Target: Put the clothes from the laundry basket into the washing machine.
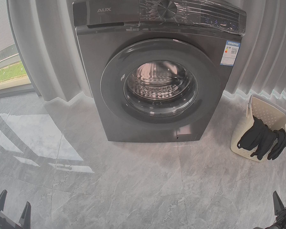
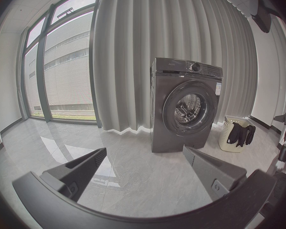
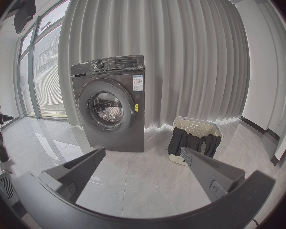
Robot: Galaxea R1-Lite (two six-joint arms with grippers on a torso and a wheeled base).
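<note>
A grey front-loading washing machine (image 1: 155, 64) stands against the curtain, its round door (image 1: 160, 88) shut with the drum visible through the glass. To its right on the floor sits a cream laundry basket (image 1: 270, 112) with black clothes (image 1: 263, 139) draped over its front rim. My left gripper (image 1: 12, 207) is low at the near left, open and holding nothing. At the near right, my right gripper (image 1: 284, 197) is also open and holds nothing. The machine (image 2: 184, 105) and basket (image 2: 227, 134) lie ahead in the left wrist view, and the machine (image 3: 109, 104), basket (image 3: 197, 128) and clothes (image 3: 194, 143) in the right wrist view.
Grey tiled floor (image 1: 124, 182) stretches between me and the machine. White curtains (image 1: 47, 42) hang behind it, and a large window (image 2: 66, 67) is on the left.
</note>
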